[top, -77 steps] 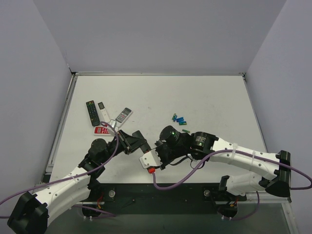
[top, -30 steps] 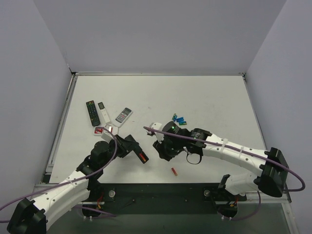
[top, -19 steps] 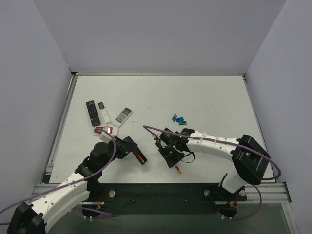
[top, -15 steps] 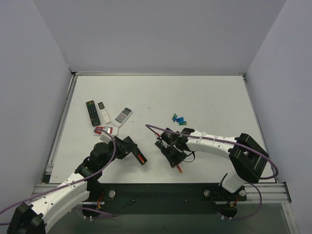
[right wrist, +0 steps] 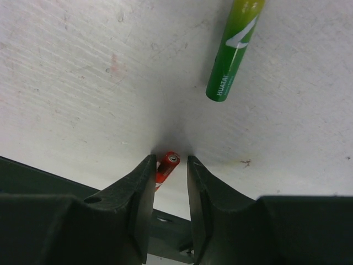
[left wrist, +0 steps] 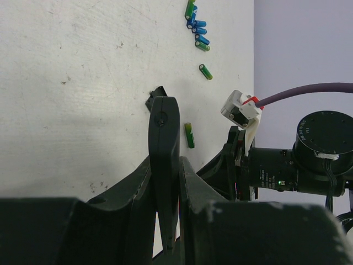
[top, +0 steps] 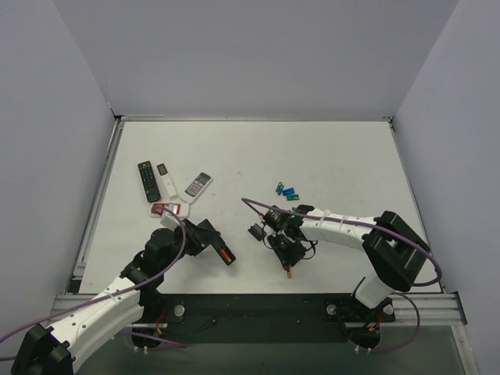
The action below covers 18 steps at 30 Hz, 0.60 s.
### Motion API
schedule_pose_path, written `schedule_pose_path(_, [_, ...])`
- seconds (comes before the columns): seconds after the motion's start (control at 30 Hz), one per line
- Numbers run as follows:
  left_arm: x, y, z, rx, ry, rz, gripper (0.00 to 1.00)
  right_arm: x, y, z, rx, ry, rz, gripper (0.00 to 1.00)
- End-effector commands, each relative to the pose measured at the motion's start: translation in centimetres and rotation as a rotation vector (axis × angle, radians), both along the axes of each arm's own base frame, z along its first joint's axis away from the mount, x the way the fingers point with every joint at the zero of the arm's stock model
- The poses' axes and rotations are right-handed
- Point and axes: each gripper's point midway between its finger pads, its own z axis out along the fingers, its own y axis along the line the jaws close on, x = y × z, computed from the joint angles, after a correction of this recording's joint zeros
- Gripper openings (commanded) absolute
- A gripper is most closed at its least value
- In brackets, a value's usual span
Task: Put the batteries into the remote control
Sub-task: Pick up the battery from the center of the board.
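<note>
My left gripper is shut on the slim black remote control and holds it on edge above the table; an orange-red cell shows in its open bay. In the left wrist view the remote stands edge-on between the fingers. Its small black cover piece lies on the table. My right gripper points down at the table, jaws slightly apart astride an orange-red battery lying near the front edge. A green battery lies just beyond it. Blue and green batteries lie in a cluster further back.
Along the left side lie a black remote with coloured buttons, a slim white remote, a grey-white remote and a red-and-white remote. The table's front edge and a dark rail are right behind my right fingers.
My right gripper left the remote and swung down to the front of the table, over the orange-red battery lying there. My left gripper drew back a little with the remote.
</note>
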Motion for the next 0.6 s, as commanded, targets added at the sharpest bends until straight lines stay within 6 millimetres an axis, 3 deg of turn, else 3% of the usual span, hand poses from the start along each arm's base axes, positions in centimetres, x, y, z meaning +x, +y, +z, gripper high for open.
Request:
schedule_pose_path(0.0, [0.3, -0.4, 1.7, -0.042, -0.040, -0.010, 0.00, -1.4, -0.5, -1.0, -0.033, 0.083, -0.001, 0.22])
schedule_pose_path(0.27, [0.2, -1.0, 2.5, -0.124, -0.028, -0.016, 0.00, -1.7, 0.4, -1.0, 0.008, 0.106, 0.016, 0.00])
schedule_pose_path(0.37, [0.1, -1.2, 2.8, -0.182, -0.020, -0.011, 0.00, -0.3, 1.5, 1.2, 0.085, 0.012, 0.040, 0.00])
schedule_pose_path(0.57, [0.1, -1.6, 3.9, -0.286, -0.021, -0.009, 0.00, 3.5, 5.3, 9.4, 0.341, -0.272, 0.102, 0.00])
